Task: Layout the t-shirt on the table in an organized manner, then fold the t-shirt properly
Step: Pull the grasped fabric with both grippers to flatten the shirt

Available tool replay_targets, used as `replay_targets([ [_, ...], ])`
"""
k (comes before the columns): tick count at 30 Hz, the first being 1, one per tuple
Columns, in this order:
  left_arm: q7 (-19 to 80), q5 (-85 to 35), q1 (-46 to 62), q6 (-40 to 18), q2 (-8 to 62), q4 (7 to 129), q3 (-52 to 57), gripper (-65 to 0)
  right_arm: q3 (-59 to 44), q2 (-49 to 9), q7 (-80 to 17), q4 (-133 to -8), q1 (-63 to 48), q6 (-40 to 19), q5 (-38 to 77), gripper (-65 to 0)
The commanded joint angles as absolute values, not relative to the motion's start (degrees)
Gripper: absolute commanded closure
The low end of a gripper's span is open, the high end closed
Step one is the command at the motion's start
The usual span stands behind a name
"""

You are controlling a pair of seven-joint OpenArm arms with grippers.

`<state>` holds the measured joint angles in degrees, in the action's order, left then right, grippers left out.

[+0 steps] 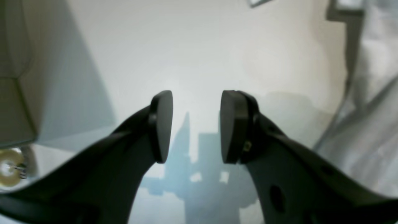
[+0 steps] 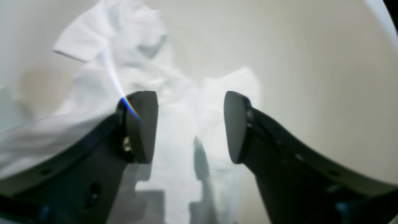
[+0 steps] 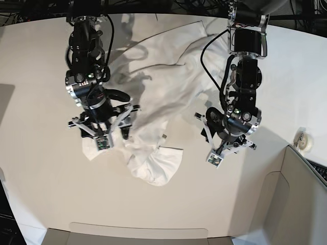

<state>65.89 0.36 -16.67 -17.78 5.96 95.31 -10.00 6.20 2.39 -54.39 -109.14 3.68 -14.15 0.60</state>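
Note:
The white t-shirt [image 3: 158, 87] lies crumpled in a long heap down the middle of the off-white table [image 3: 41, 194], showing only plain fabric. My right gripper [image 3: 104, 130] hangs over its left edge. In the right wrist view this right gripper [image 2: 190, 124] stands open, with rumpled t-shirt [image 2: 124, 62] below and beyond the fingers and nothing pinched. My left gripper [image 3: 225, 145] is just right of the cloth. In the left wrist view the left gripper [image 1: 196, 124] is open and empty over bare table [image 1: 202, 46], with t-shirt folds [image 1: 373, 102] at the right edge.
A grey-beige panel [image 3: 306, 194] rises at the front right corner, and another panel [image 3: 138, 236] runs along the front edge. A small roll of tape [image 3: 305, 140] sits near the right edge; the roll of tape [image 1: 9, 169] also shows beside the panel [image 1: 15, 93].

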Motion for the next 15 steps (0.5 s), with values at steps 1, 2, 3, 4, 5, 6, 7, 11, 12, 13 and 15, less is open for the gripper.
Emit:
replay_targets([
  [1, 65.36, 0.13, -17.63, -17.71, 5.85, 96.22, -9.89, -25.0, 6.37, 3.30, -52.79, -109.58, 5.93, -14.29, 0.57, -36.6],
  [2, 65.27, 0.13, -17.63, -17.71, 5.85, 96.22, -9.89, -25.0, 6.37, 4.09, -52.79, -108.88, 6.99, -14.29, 0.40, -36.6],
  [3, 65.27, 0.22, -17.71, -17.71, 5.85, 96.40, -9.89, -25.0, 6.37, 4.62, -52.79, -107.91, 7.96, -14.29, 0.04, -36.6],
  [4, 65.27, 0.22, -17.71, -17.71, 5.85, 96.40, -9.71, -25.0, 6.46, 5.05, -52.79, -106.86, 9.36, -14.20, -0.84, -36.6],
  [5, 65.45, 0.22, -17.71, -17.71, 5.85, 96.48, -8.84, -25.0, 7.16, 5.93, -52.79, -105.27, 10.95, -13.76, -2.33, -36.6],
  [6, 65.71, 0.22, -17.71, -17.71, 5.85, 96.57, -7.16, -25.0, 8.57, 7.16, -52.79, -102.99, 12.79, -12.44, -4.62, -36.6],
  [7, 65.71, -0.04, -17.71, -17.71, 5.85, 96.66, -5.85, -25.0, 9.71, 8.13, -52.70, -100.53, 14.46, -11.03, -6.73, -36.7],
  [11, 65.19, -0.22, -17.19, -17.98, 9.63, 96.48, -2.95, -25.0, 13.05, 9.00, -51.47, -86.46, 23.43, -6.37, -14.11, -37.0],
  [12, 64.48, -0.22, -17.19, -17.98, 9.98, 96.48, -2.77, -25.0, 12.97, 9.00, -49.80, -81.80, 26.15, -5.85, -13.93, -37.1],
  [13, 63.78, -0.22, -17.01, -17.98, 10.24, 96.48, -2.95, -25.0, 12.79, 9.00, -48.04, -77.93, 28.35, -5.76, -13.05, -37.1],
  [15, 63.25, -0.22, -15.78, -17.98, 10.51, 96.75, -2.77, -25.0, 8.75, 9.00, -44.70, -69.67, 33.01, -5.76, -8.92, -37.1],
])
